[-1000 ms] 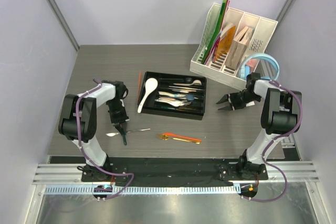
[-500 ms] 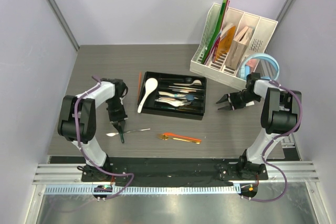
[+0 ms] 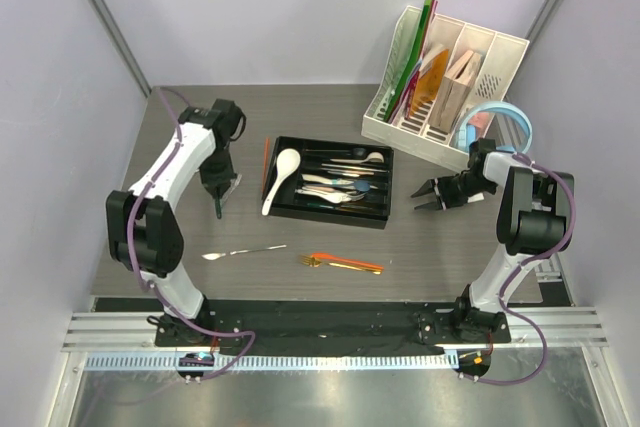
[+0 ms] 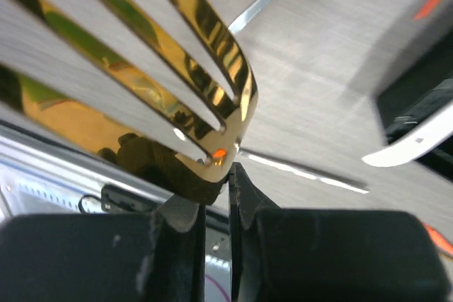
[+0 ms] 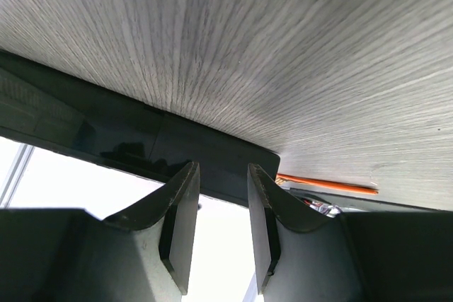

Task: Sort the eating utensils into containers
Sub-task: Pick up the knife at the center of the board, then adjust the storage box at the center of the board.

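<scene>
Setting: a robot test cell in a laboratory. The left arm (image 3: 170, 172) and the right arm (image 3: 520, 217) are bolted beside an aluminium rail (image 3: 110, 332) at the near edge of a grey wood-grain surface (image 3: 300, 112). Plain pale walls (image 3: 260, 7) and metal corner posts (image 3: 105, 17) enclose the surface on three sides. Purple cables (image 3: 543, 337) run exposed along the arms. A cutlery tray (image 3: 325, 217), a file organiser (image 3: 445, 87) and headphones (image 3: 505, 117) rest on the surface.

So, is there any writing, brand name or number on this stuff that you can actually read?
No text can be read in any view.
Gold fork held in the left tool: possible stamped marks near the picture's top edge, too blurred to read.
White file organiser: no label visible.
Black tray: no label visible.
</scene>
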You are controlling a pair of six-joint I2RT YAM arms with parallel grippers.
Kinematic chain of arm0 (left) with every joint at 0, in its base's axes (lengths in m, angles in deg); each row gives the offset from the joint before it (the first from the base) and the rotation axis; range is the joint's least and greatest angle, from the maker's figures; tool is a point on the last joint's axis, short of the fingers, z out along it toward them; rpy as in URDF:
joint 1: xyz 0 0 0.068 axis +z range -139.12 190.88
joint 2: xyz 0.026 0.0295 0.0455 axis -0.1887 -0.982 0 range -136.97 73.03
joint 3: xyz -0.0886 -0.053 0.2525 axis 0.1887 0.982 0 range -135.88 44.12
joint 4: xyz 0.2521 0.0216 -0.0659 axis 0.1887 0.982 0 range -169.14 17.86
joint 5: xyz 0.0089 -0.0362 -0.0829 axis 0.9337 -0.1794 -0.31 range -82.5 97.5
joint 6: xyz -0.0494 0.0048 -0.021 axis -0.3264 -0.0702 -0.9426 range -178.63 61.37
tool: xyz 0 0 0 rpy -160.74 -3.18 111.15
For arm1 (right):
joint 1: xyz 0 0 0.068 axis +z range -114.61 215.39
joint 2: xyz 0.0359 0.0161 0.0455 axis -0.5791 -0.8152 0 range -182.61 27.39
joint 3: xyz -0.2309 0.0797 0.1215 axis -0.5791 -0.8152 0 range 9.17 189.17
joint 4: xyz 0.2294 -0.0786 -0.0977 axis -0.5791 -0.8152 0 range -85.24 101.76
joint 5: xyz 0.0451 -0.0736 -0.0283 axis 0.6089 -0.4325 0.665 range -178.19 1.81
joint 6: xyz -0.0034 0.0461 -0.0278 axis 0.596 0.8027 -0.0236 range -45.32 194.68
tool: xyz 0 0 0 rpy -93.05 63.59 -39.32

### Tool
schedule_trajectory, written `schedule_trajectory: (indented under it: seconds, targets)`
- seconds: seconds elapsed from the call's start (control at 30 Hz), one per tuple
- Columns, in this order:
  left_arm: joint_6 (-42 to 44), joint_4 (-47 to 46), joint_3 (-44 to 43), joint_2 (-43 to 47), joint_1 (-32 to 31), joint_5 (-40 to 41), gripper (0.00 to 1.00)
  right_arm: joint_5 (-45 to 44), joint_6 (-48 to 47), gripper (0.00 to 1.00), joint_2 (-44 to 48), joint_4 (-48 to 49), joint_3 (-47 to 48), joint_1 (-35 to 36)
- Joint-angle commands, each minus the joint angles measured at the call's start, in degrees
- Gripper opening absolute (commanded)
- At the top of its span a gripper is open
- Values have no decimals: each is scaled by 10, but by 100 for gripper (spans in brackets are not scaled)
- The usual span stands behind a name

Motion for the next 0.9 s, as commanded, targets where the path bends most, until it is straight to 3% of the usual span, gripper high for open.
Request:
schedule_trajectory:
  seconds: [0.0, 0.23, 0.33, 0.47, 0.67, 0.87]
  targets:
    - [-23, 14, -82, -17, -36, 65, 0, 15, 5, 39, 12, 0, 6, 2]
    - [-13, 10, -177, -49, -68, 86, 0, 5, 43, 39, 35, -6, 8, 4]
    - [22, -16, -162, -55, -77, 48, 0, -6, 58, 39, 38, -5, 5, 4]
    - [37, -18, -123, -56, -129, 62, 0, 6, 71, 39, 32, -5, -2, 6]
    - [26, 8, -133, -72, -177, 124, 0, 18, 67, 39, 21, -43, 2, 9]
    - [5, 33, -174, -99, -184, 174, 0, -2, 21, 39, -21, -122, 72, 9]
